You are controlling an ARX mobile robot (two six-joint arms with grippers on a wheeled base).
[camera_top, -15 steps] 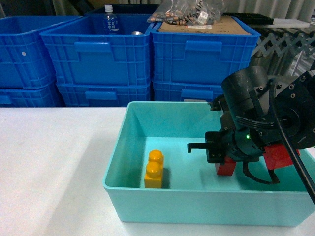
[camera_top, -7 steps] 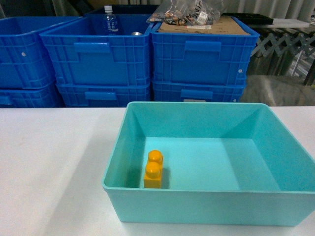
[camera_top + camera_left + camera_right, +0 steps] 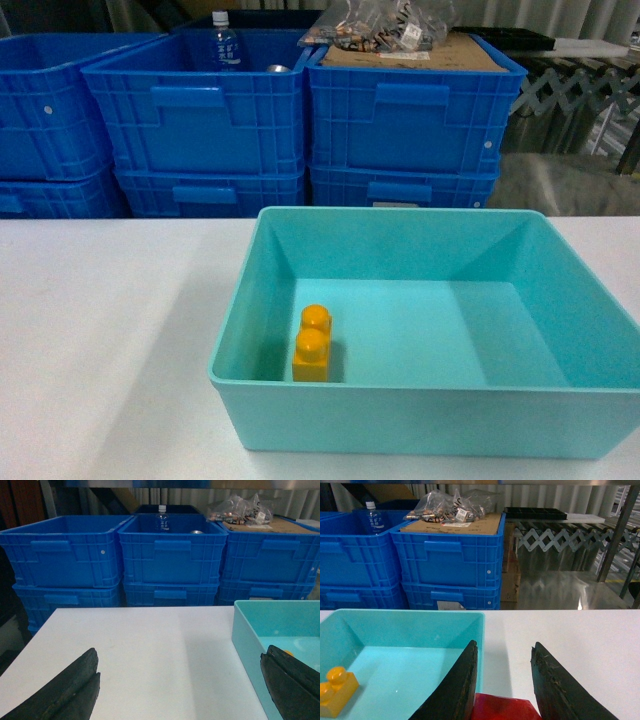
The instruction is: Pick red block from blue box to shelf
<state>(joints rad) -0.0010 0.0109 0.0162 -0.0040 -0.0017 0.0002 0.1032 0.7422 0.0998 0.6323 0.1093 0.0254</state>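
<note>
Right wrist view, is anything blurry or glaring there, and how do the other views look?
Right wrist view: gripper fingers and red block soft up close, glare on the steel behind. Head view: even light, yellow brick casts a small shadow. Left wrist view: dark, blurred fingertips.

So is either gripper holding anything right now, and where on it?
The right gripper pinches the red block by its sides between its fingers; the left gripper is open and empty.

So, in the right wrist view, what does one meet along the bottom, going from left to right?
Yellow brick → blue box floor → left claw finger → red block → right claw finger → white table.
</note>
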